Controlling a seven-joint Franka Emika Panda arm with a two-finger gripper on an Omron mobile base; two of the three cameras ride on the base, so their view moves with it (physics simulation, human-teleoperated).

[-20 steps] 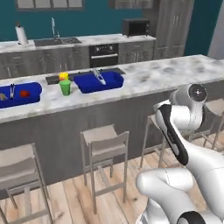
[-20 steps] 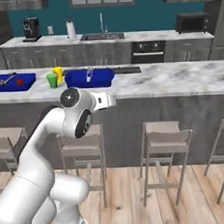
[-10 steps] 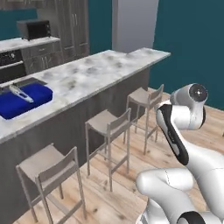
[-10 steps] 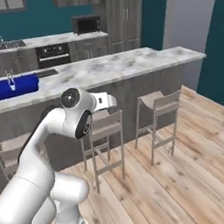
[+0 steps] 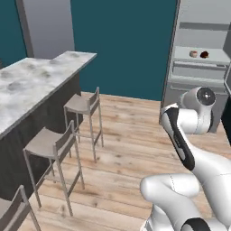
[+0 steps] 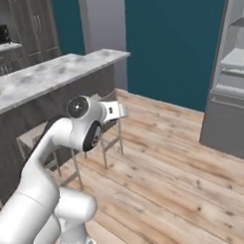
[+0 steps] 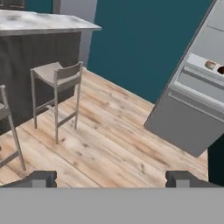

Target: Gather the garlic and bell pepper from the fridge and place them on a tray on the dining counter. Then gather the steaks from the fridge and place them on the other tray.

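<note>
Wooden floor now fills your views: the base has swung from the worktop [image 5: 31, 85] toward the fridge [image 5: 198, 58]. Your end effector [image 7: 111, 178] gapes wide, empty. Steaks [image 5: 199, 54] wait on its shelf.

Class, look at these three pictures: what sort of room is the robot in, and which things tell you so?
Most likely a home kitchen with a dining area: a marble-topped dining counter with bar stools along it, and an open fridge with food on a shelf.

I'm in a home kitchen: marble dining counter [image 5: 40, 85], bar stools [image 5: 83, 106], open fridge [image 5: 198, 67], plank floor [image 6: 171, 182].
</note>
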